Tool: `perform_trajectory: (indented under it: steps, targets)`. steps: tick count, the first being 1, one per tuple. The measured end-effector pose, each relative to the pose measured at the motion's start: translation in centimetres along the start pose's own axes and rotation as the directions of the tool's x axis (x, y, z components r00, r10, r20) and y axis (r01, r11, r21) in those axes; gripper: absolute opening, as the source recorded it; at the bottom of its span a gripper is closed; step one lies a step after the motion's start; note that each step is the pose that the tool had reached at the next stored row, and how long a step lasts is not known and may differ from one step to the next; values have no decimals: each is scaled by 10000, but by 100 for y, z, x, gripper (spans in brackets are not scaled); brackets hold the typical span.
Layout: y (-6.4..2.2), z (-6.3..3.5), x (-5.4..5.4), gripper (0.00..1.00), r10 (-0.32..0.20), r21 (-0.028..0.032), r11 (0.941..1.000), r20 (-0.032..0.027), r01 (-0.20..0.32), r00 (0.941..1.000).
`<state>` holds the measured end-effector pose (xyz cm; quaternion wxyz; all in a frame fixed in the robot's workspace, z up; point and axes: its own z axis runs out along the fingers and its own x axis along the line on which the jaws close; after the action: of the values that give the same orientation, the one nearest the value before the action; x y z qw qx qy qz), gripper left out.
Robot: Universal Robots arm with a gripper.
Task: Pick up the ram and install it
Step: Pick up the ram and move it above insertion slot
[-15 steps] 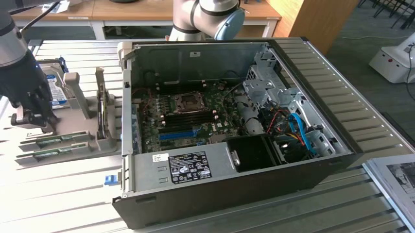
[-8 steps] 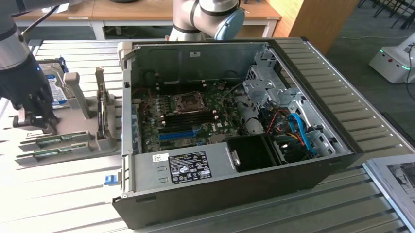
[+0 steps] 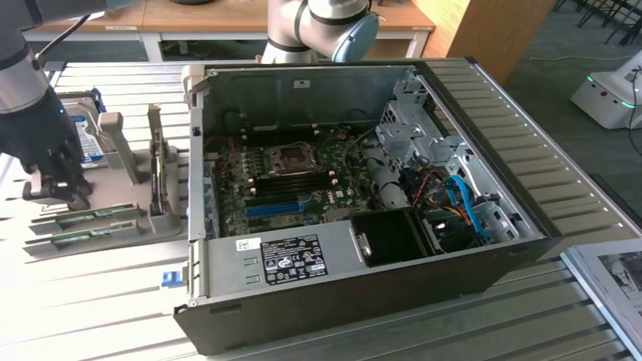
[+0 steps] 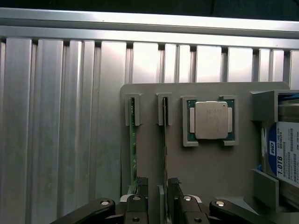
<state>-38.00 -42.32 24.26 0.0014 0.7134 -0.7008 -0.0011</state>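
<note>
Wrist view, jaws spread wide, straddling ram point(image 4: 165, 149)

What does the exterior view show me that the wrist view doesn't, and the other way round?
Exterior view: the open computer case with its motherboard, and the arm's dark body above the grey holder. Wrist view: a square silver processor chip seated in the holder, and the open fingers straddling one ram stick. Both: the holder, two green ram sticks, the hard drive and the slatted metal table.
</note>
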Motion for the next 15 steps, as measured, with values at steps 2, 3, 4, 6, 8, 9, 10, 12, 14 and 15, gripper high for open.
perform_trajectory:
  steps: [2, 3, 4, 6, 8, 9, 10, 12, 14, 15]
  targets:
    - [0, 12, 0, 31, 0, -1, 10000, 0, 0, 10000]
    - [0, 19, 0, 31, 0, -1, 10000, 0, 0, 10000]
    - [0, 25, 0, 31, 0, -1, 10000, 0, 0, 10000]
    - [0, 38, 0, 31, 1, -1, 10000, 0, -1, 10000]
    - [0, 51, 0, 31, 0, -1, 10000, 0, 0, 10000]
    - [0, 58, 0, 31, 0, -1, 10000, -1, 0, 10000]
    - [0, 65, 0, 31, 0, -2, 10000, -1, 0, 10000]
    - [0, 79, 0, 31, 1, 0, 10000, 0, -1, 10000]
    - [0, 92, 0, 31, 0, -1, 10000, 0, 0, 10000]
    - [0, 99, 0, 31, 0, -1, 10000, -1, 0, 10000]
